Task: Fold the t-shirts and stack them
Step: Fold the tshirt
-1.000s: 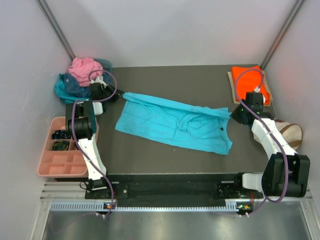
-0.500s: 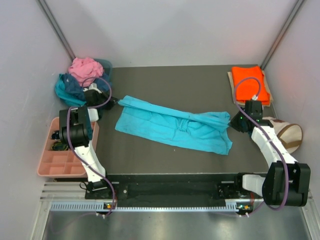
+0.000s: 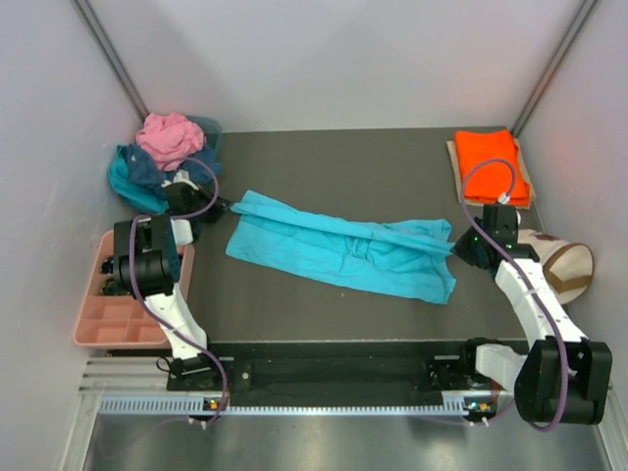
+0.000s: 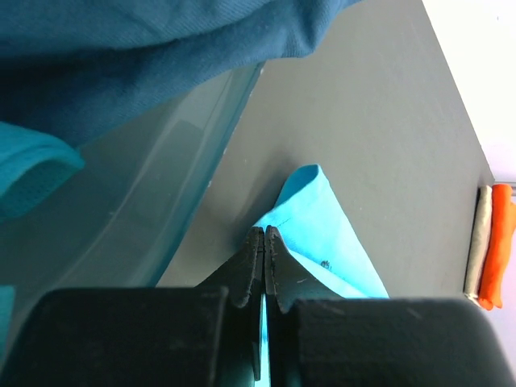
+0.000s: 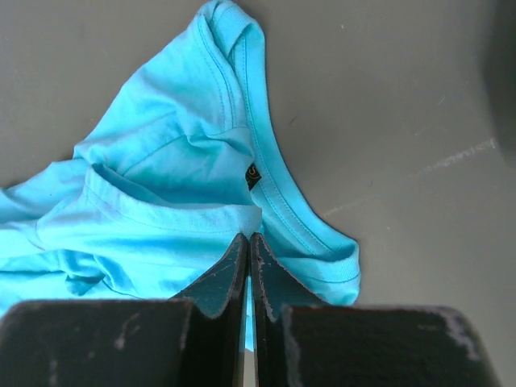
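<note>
A bright turquoise t-shirt [image 3: 339, 250] lies stretched across the dark table between both arms. My left gripper [image 3: 228, 203] is shut on its left corner; in the left wrist view the jaws [image 4: 264, 242] pinch the turquoise cloth [image 4: 322, 218]. My right gripper [image 3: 455, 240] is shut on the shirt's right end near the collar; the right wrist view shows the jaws [image 5: 248, 242] pinching cloth [image 5: 161, 201] beside the neck label. A folded orange t-shirt [image 3: 494, 165] lies at the back right. Pink [image 3: 165, 135], navy [image 3: 147, 169] and teal [image 3: 123, 182] shirts are heaped at the back left.
A clear bin [image 4: 121, 201] holds the heap at the back left. A pink compartment tray [image 3: 110, 314] stands at the left edge. A cream bag with a brown strap [image 3: 564, 263] lies at the right edge. The orange shirt rests on a cream cloth [image 3: 455, 162].
Both grippers moved toward the near side and slightly apart, pulling the shirt's held back edge forward and taut; the shirt now looks narrower and flatter.
</note>
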{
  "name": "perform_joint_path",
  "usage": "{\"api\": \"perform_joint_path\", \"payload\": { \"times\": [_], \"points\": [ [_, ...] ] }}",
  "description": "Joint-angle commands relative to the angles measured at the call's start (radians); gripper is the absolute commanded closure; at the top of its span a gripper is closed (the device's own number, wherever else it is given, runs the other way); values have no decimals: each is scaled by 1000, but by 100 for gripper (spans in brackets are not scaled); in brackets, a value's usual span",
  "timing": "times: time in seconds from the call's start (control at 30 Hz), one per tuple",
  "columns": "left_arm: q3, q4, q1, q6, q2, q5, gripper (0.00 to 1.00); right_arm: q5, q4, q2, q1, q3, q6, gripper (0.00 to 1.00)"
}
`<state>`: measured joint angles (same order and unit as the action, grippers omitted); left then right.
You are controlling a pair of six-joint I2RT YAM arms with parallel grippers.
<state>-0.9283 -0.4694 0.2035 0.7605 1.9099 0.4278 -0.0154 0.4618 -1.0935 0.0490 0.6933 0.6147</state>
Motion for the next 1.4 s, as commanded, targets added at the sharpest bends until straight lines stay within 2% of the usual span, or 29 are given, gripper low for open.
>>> {"api": "perform_joint_path", "payload": {
  "times": [0.0, 0.5, 0.63, 0.73, 0.87, 0.93, 0.97, 1.07, 1.17, 1.2, 1.3, 1.37],
  "points": [
    [26, -6, 20, 8, -49, -32, 100, 46, 15, 47, 14, -8, 5, 100],
    [82, -11, 22, 25, -57, -20, 99, -3, 17, 63, 14, -51, 3, 100],
    [98, 6, 20, 34, -57, -26, 94, -32, 14, 57, 14, -66, 3, 100],
    [117, 21, 17, 42, -61, -32, 83, -55, 17, 49, 14, -77, 0, 100],
    [146, 41, 8, 45, -77, -40, 78, -74, 24, 49, 14, -93, 2, 100],
    [167, 49, 4, 42, -94, -44, 69, -70, 29, 55, 14, -100, 5, 100],
    [175, 52, 1, 42, -100, -49, 69, -67, 28, 57, 14, -101, 5, 100],
    [206, 55, -3, 43, -133, -67, 69, -67, 40, 57, 14, -100, 7, 95],
    [226, 66, -1, 37, -182, -93, 69, -63, 54, 64, 14, -101, 5, 77],
    [232, 69, -3, 34, -208, -96, 68, -60, 55, 69, 14, -103, 5, 66],
    [236, 89, -3, 28, -271, -124, 68, -29, 63, 90, 14, -103, 8, 55],
    [238, 106, -4, 19, -302, -149, 67, 3, 64, 110, 14, -94, 10, 53]
  ]
}}
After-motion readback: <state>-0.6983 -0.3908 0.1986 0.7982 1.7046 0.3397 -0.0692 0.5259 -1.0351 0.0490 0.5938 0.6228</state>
